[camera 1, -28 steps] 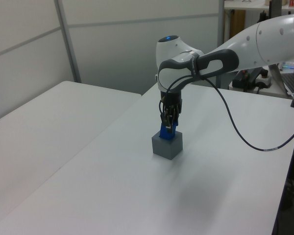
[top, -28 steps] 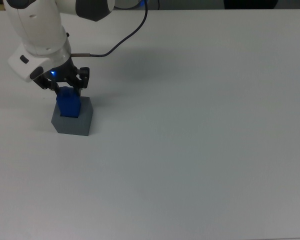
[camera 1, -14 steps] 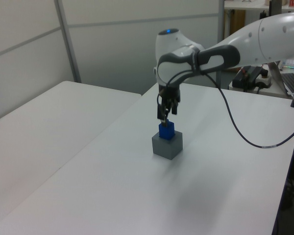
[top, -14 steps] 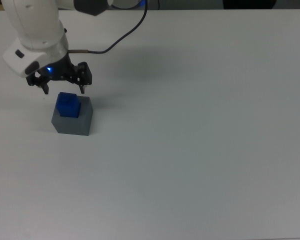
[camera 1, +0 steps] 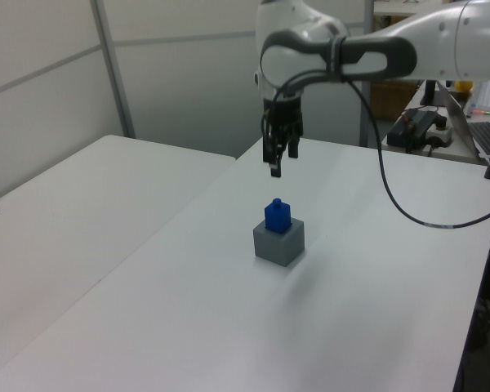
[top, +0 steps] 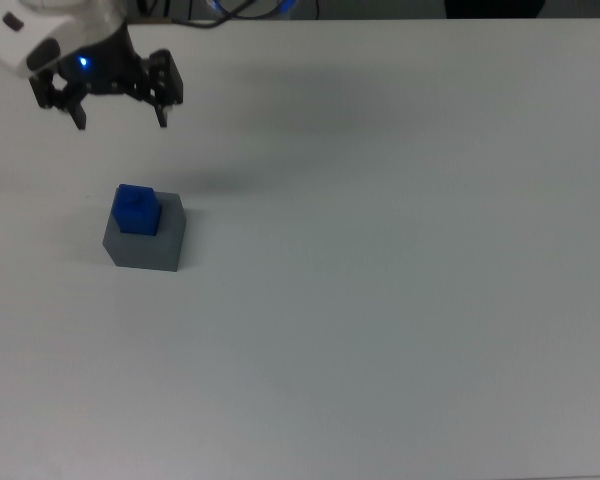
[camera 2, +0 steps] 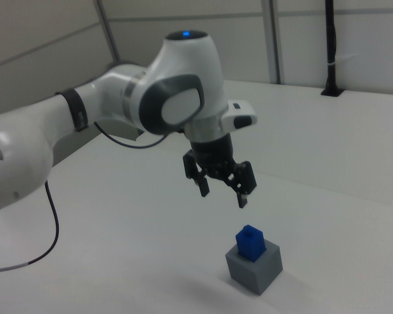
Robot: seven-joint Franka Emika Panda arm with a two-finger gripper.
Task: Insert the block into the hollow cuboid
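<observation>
1. The gripper (camera 2: 223,191) hangs in the air above the table (top: 400,280) with its two fingers (camera 2: 243,188) spread wide and pointing down. It holds nothing and touches nothing.
2. In the right view it sits well above the block (camera 2: 250,242) and toward the right view's left of it. In the top view the gripper (top: 120,118) lies toward the upper edge, well apart from the block (top: 137,210).
3. The block stands upright in the recess of the grey box (camera 2: 254,268), long axis vertical, its upper part sticking out above the box's top face.
4. In the top view the block is seen mostly from above, so its height hardly shows, and it sits toward the top view's upper left part of the box (top: 146,242).
5. The left view shows the block (camera 1: 278,215) rising clearly above the box (camera 1: 278,241), with the gripper (camera 1: 275,167) hanging high over it. The fingers show apart there, with a gap between them; the top and right views show the gap plainly.
6. The right view shows most of the white arm (camera 2: 118,104) and a black cable (camera 2: 52,229) trailing down at the right view's left. The left view shows a cable (camera 1: 392,196) looping over the table (camera 1: 188,327).
</observation>
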